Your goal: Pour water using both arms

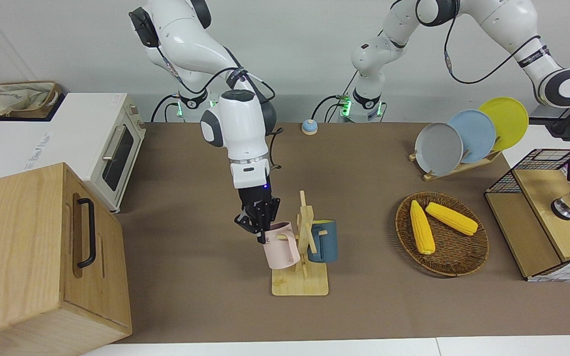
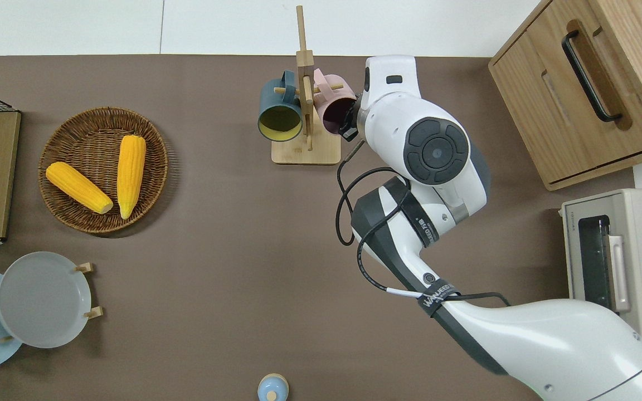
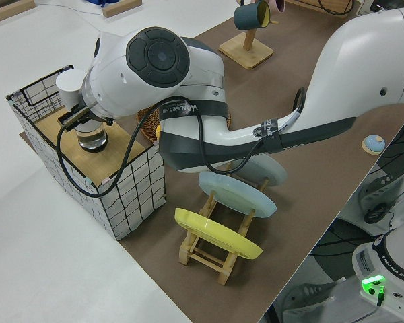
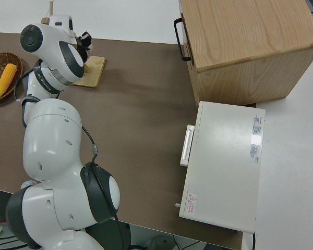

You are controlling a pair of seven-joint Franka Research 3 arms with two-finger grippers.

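The scene is evenly and brightly lit from above. Soft, short shadows are cast on the brown matte table [image 1: 364, 306] beneath the round woven wicker basket [image 1: 442, 264] and the pale wooden mug stand [image 1: 300, 286]. Mild glare is seen on the glossy white arm shells. All views are rendered sharp, with slight bending at the edges.
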